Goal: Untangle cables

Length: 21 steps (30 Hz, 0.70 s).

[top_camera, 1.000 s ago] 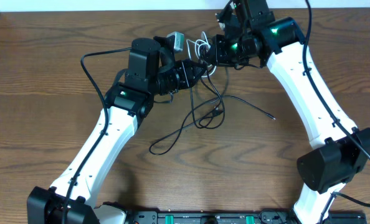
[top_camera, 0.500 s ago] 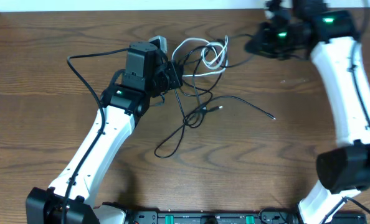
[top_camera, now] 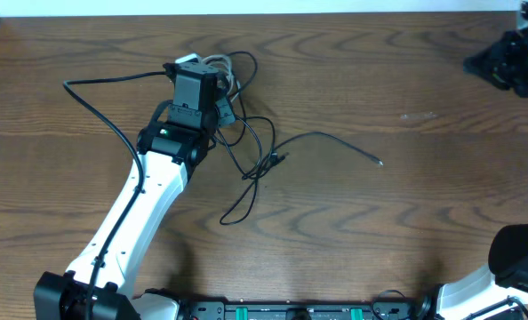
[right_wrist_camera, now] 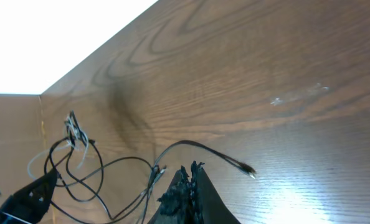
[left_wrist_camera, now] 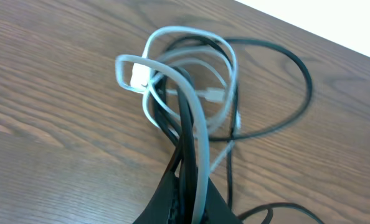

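The left gripper point(left_wrist_camera: 186, 186) is pressed together on the cables point(top_camera: 221, 68), pinching the white cable point(left_wrist_camera: 199, 134) and some black cords point(top_camera: 322, 135) right at its fingertips. The knot of loops sits near the table's point(top_camera: 424, 222) far edge, left of the middle. From there the black cords trail toward the middle of the table, one ending in a small plug point(top_camera: 379, 163). The left arm's own thick cable point(top_camera: 95, 89) arches beside it (not part of the tangle). The right gripper point(right_wrist_camera: 188, 177) is closed on nothing, well apart near the far right corner.
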Motion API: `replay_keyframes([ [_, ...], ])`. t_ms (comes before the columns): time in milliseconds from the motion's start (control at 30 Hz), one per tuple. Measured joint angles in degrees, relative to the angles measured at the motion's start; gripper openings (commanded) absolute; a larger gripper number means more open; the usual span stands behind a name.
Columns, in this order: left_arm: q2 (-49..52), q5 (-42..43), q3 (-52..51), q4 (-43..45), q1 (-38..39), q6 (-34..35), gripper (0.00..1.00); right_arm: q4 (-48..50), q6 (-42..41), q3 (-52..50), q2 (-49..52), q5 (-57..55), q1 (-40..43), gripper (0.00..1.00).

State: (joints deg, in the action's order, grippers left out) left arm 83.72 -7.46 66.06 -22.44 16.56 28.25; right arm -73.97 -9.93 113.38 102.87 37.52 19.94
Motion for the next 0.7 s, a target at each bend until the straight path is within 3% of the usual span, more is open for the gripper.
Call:
replay_keyframes([
  [200, 0.0, 1.5, 0.0, 0.8, 0.0, -0.5, 0.08, -1.7, 1.8, 0.0, 0.0, 1.2, 0.6, 0.02],
  [333, 0.0, 10.5, -0.1, 6.1, 0.0, -3.1, 0.08, -1.9, 2.8, 0.0, 0.0, 1.5, -1.9, 0.20],
  [500, 0.0, 29.9, -0.2, 19.1, 0.1, -4.7, 0.08, -1.6, 3.7, 0.0, 0.0, 1.7, -7.5, 0.51],
  [700, 0.0, 45.9, -0.2, 26.9, 0.2, -2.3, 0.08, 1.0, 4.4, 0.0, 0.0, 1.7, -13.8, 0.59],
])
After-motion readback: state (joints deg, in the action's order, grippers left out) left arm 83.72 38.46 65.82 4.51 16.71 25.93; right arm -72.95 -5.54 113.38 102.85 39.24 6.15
